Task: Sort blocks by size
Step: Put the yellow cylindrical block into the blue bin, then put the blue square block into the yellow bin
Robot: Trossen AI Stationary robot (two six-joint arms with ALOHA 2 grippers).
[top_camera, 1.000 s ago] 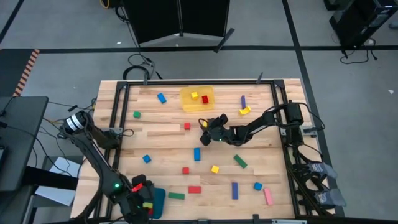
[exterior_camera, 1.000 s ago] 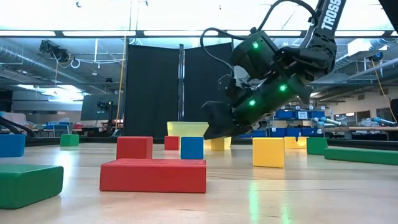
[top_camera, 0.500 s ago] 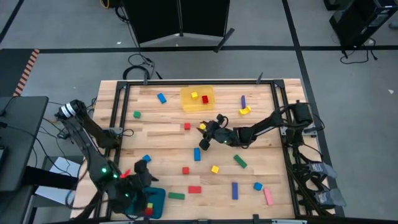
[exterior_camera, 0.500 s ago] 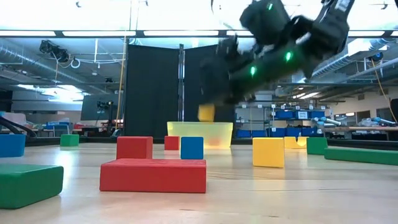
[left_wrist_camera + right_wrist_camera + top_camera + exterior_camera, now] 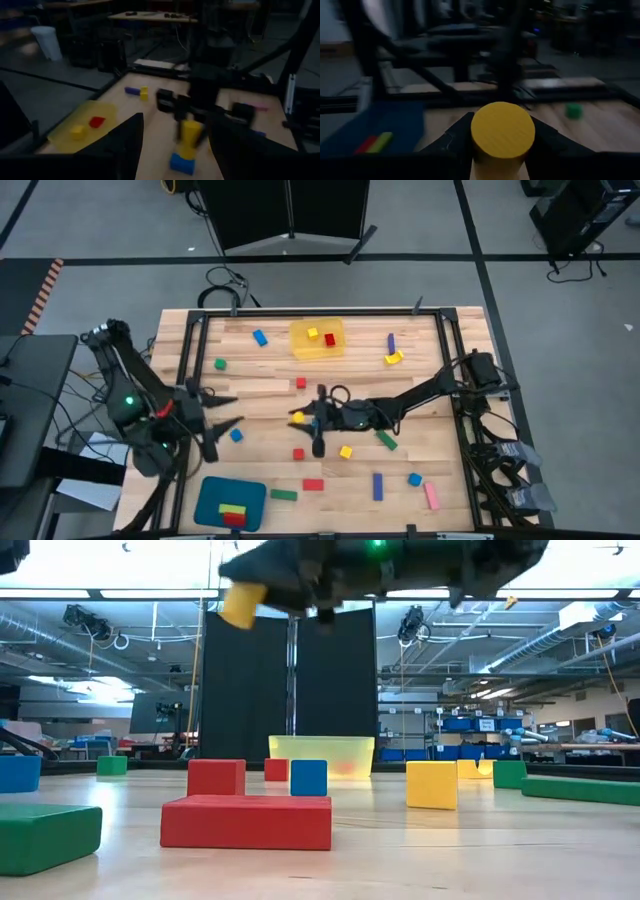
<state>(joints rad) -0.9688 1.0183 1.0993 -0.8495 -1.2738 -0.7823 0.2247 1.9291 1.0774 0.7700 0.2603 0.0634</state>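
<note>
Fingers of the right gripper (image 5: 300,418) are clamped on a yellow piece (image 5: 297,417), round-ended in the right wrist view (image 5: 502,131), and they hold it high above the table, where a second ago that gripper was low near the middle, closing on it. The arm has since swung toward the left side, away from the yellow tray (image 5: 317,339) and, by my reading, toward the teal tray (image 5: 230,502), which already holds a red and a yellow bar. That suggests this piece counts as one of the longer ones and is about to join them.

Left gripper (image 5: 222,413) has lifted off the teal tray, where it hovered a second ago, and now sits at the table's left edge, fingers spread and empty, high in the air.

Most blocks lie scattered and unsorted: two small cubes in the yellow tray, two bars in the teal one.
</note>
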